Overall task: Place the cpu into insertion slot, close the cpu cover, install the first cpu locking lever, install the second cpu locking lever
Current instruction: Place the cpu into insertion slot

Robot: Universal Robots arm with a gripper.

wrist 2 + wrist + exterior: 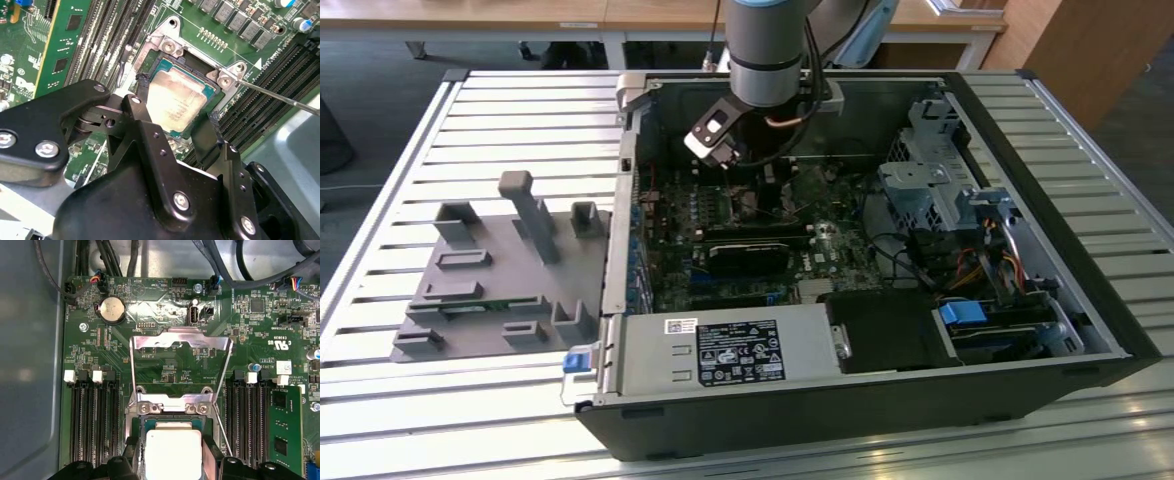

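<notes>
Black fingers [212, 125] of the pincer [176, 102] are wide open around two opposite edges of the cpu [180, 95]. Gripping by the edges would leave the silver-grey face uncovered and, by judgement, keep the chip level for a square seat.

Directly beneath the pincer, the cpu lies within the rim of the insertion slot [194, 64]. Whether it is fully seated cannot be told.

Just beyond the fingertips in the first wrist view, the cpu cover [180, 346] stands swung up on its hinge. This leaves the slot open from above and gives the pincer [172, 456] vertical access. A thin wire locking lever [280, 95] angles away from the socket corner beside the pincer, unlatched, as it must be while the cover is raised.

Long black memory slots [95, 425] flank the pincer on both sides. A coin cell [112, 309] sits farther out, past the raised cover.

In the exterior view, the pincer [720, 150] reaches down into the open computer case [854, 425]. The case contains the green motherboard [720, 205], a labelled power supply [727, 350] and a metal drive cage [927, 190].

Well apart from the pincer, outside the case, a grey fixture tray [494, 270] with posts and recesses rests on the slatted table [520, 100]. What its recesses hold is too small to identify.
</notes>
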